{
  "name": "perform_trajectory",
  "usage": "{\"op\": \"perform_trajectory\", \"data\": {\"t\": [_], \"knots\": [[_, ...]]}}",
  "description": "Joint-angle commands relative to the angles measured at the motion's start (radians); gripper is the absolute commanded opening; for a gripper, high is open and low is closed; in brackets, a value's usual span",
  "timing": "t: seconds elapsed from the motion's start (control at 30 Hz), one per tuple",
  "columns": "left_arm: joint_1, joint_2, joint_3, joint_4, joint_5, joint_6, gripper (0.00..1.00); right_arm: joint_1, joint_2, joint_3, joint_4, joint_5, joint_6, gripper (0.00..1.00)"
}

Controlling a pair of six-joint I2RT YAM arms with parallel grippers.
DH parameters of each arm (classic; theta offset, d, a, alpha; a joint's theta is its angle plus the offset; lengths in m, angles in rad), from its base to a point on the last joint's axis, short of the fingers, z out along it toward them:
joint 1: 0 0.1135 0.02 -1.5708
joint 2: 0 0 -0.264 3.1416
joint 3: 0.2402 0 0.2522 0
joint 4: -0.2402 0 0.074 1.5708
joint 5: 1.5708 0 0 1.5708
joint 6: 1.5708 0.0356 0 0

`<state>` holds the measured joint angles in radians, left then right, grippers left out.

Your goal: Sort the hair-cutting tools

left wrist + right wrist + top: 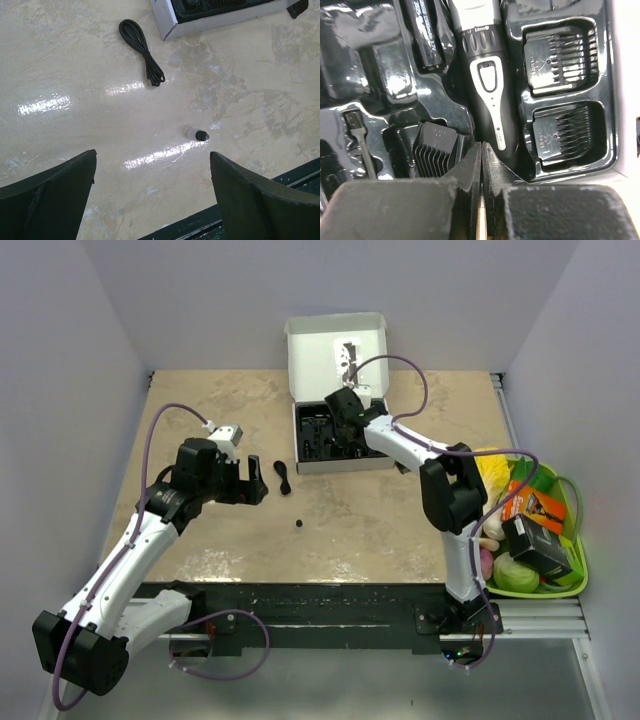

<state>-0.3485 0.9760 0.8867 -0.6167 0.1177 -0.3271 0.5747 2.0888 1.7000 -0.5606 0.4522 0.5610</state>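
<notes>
The black-and-silver clipper [487, 75] lies in the black tray [312, 455] of the open white box [335, 340]. Comb guards [560, 60] [570, 135] [437, 150], a short cylinder [425, 35] and a thin brush [362, 140] sit in their slots. My right gripper [481, 147] is shut and empty, its tips just over the clipper's lower end; it also shows in the top view [345, 432]. My left gripper [255, 480] is open and empty above the table. The coiled black cord [141, 50] [283, 477] and a tiny black-capped bit [197, 134] [299, 524] lie loose on the table ahead of my left gripper [152, 170].
A green basket [578, 540] of toy vegetables and a black box [535, 545] stands at the right edge. The white box's corner [170, 27] is just beyond the cord. The dark front rail [330, 600] runs along the near edge.
</notes>
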Motion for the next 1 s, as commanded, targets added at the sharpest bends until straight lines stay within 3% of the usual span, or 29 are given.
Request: {"op": "perform_trajectory", "data": {"t": [0.0, 0.97], "knots": [[0.000, -0.005, 0.023, 0.014, -0.010, 0.019, 1.00, -0.001, 0.007, 0.047, 0.008, 0.000, 0.019, 0.00], [-0.001, 0.000, 0.024, 0.017, -0.007, 0.019, 1.00, 0.004, 0.102, 0.142, -0.007, -0.063, -0.015, 0.00]]}}
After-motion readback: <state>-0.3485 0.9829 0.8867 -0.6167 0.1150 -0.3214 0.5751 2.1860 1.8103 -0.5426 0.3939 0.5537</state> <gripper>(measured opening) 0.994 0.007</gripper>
